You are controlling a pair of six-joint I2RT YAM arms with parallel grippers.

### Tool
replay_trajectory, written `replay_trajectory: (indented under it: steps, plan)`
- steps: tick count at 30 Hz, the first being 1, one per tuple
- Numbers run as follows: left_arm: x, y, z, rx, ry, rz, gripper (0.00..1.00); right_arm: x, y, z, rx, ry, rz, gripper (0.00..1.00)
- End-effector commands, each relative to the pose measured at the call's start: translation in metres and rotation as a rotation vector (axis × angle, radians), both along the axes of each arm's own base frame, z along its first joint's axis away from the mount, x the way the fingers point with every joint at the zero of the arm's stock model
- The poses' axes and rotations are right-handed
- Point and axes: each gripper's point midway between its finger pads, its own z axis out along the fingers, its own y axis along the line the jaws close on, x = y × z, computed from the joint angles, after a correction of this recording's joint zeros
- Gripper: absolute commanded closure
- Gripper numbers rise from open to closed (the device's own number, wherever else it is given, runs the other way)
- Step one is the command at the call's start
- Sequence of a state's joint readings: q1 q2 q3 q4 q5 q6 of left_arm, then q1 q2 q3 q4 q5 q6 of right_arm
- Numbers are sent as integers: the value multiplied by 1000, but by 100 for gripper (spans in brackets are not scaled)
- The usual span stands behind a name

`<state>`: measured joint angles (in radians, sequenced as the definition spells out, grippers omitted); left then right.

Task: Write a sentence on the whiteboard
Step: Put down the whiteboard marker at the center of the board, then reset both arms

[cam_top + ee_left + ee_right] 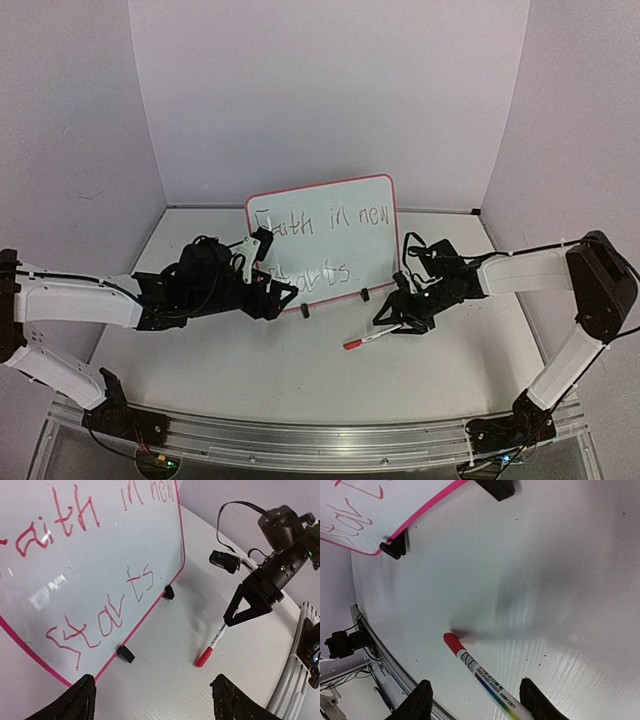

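The whiteboard [322,238] stands upright on two black feet at mid-table, pink-rimmed; the left wrist view shows it large at upper left [100,545]. The sentence [318,228] reads "Faith in new starts" in red ink on two lines [75,525]. My left gripper [285,297] sits at the board's lower left corner, open and empty [155,702]. A red-capped marker [364,340] is held at a tilt in front of the board, cap toward the left [480,672] [212,642]. My right gripper [402,322] holds it by its tail [475,702] end, between the fingers.
The board's black feet [126,654] [169,592] rest on the white tabletop. An aluminium rail [320,435] runs along the near edge, also seen as a rail [385,655] in the right wrist view. Lilac walls [330,90] close the back and sides.
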<state>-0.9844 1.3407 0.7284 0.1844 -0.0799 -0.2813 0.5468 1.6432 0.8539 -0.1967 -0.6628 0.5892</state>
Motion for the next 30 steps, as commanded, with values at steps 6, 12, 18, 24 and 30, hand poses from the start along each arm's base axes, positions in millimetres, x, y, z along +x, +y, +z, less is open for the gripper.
replay_trajectory:
  steps: [6, 12, 18, 24, 30]
  plan:
    - [51, 73, 4, 1, 92, 236, 15, 34, -59, 1, -259, -143, -97, 5]
    - [77, 128, 15, -32, 100, 371, 13, 62, -111, 4, -381, -200, -197, 2]
    - [103, 208, 18, -29, 114, 578, 6, 98, -180, 28, -445, -272, -380, 2]
    - [132, 291, 35, -37, 75, 823, 5, 119, -237, 98, -568, -536, -548, 2]
    - [140, 333, 82, 47, -180, 996, 3, 113, -257, 160, -539, -842, -700, 2]
